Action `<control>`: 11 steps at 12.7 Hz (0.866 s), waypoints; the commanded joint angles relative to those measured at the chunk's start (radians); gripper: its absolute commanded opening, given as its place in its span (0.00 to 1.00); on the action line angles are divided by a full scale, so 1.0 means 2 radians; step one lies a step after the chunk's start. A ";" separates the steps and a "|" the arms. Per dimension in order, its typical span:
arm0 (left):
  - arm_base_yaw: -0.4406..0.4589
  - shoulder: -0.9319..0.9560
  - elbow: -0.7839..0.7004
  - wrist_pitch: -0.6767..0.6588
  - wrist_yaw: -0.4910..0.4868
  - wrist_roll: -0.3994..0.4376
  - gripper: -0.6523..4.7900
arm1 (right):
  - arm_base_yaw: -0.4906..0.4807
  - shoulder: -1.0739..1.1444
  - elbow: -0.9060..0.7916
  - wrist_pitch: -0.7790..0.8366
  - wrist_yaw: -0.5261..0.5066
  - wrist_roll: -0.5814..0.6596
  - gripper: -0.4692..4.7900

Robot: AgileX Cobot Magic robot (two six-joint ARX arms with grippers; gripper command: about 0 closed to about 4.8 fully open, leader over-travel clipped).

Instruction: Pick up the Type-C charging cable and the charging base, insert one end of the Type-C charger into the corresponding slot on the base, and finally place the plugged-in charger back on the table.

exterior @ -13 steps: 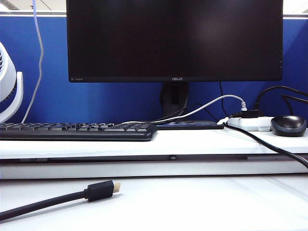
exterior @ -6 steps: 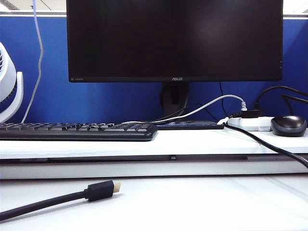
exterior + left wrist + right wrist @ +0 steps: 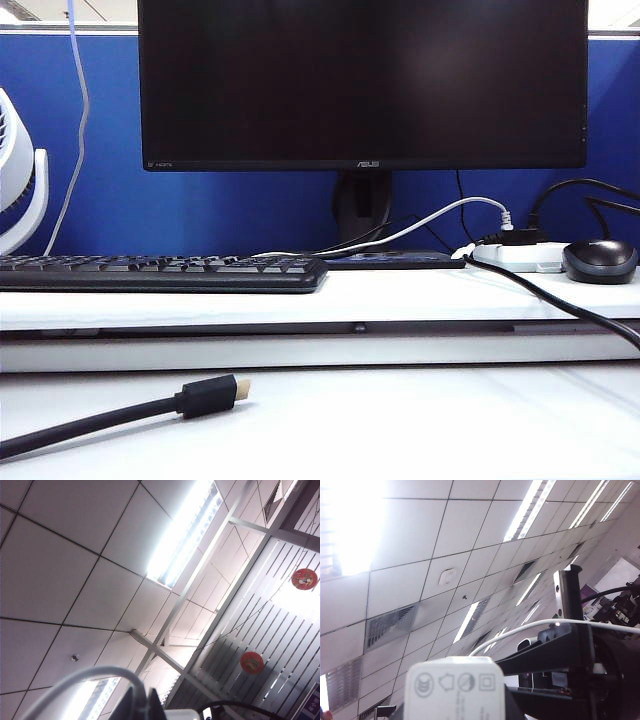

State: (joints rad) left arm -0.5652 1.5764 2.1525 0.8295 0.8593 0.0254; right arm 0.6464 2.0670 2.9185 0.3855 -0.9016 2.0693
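Both wrist cameras look up at the ceiling, and neither arm shows in the exterior view. In the right wrist view the base (image 3: pixel 455 690) stands close before the lens, its printed face with a row of round and square marks turned to the camera; only its upper part shows, so its long axis cannot be told. It sits where the right claw (image 3: pixel 465 712) would be, probably gripped between the fingers, which are themselves hidden behind it. A thin white cable (image 3: pixel 530 627) arcs across behind the base toward the other arm's dark frame. In the left wrist view the left claw (image 3: pixel 142 707) is closed, its dark tip pinching that cable (image 3: pixel 85 677), which loops up and over from the claw in a curve. On the desk (image 3: pixel 420 420) in the exterior view lies a black cable (image 3: pixel 100 415) with a gold-tipped plug pointing right. On the raised shelf sit a keyboard (image 3: pixel 160 272), a monitor (image 3: pixel 360 85), a power strip (image 3: pixel 520 257) and a mouse (image 3: pixel 600 260).
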 commanded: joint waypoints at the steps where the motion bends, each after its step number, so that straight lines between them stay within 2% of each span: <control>1: 0.000 -0.003 0.001 -0.001 -0.018 0.002 0.11 | 0.001 -0.005 0.002 0.010 0.004 0.001 0.08; 8: 0.000 -0.003 0.001 -0.019 -0.018 0.002 0.11 | 0.001 -0.005 0.002 0.008 0.016 -0.036 0.08; 11: 0.000 -0.003 0.001 -0.057 -0.016 0.029 0.11 | 0.002 -0.005 0.002 0.008 0.017 -0.059 0.08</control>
State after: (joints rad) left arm -0.5655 1.5688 2.1536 0.7521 0.8268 0.0715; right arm 0.6460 2.0670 2.9185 0.3775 -0.8803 1.9614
